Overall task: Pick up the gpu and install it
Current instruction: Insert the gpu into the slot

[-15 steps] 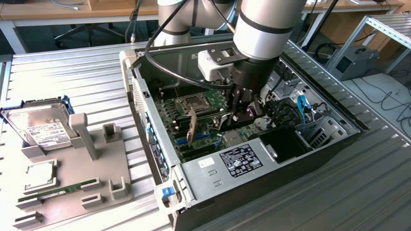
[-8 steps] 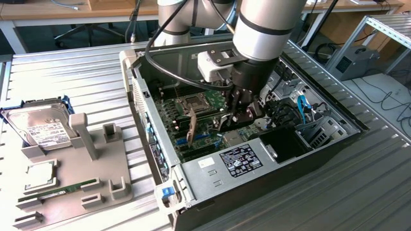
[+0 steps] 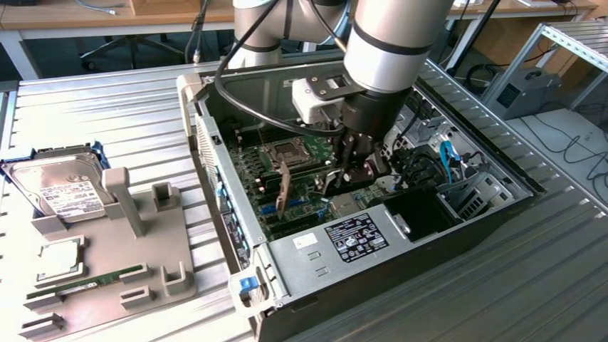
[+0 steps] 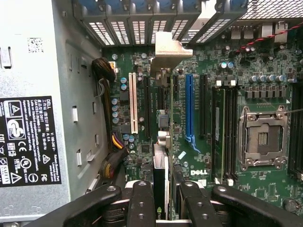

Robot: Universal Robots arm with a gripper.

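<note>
I hold the gpu edge-on in half-closed fingers above the motherboard inside the case; I judge slight misalignment with the slot could jam its connector

Hard drive beside grey fixture; open case.

Your exterior view looks down from high and aside at the open computer case. Your wrist view hangs close, facing straight down at its motherboard, the ground both share.
</note>
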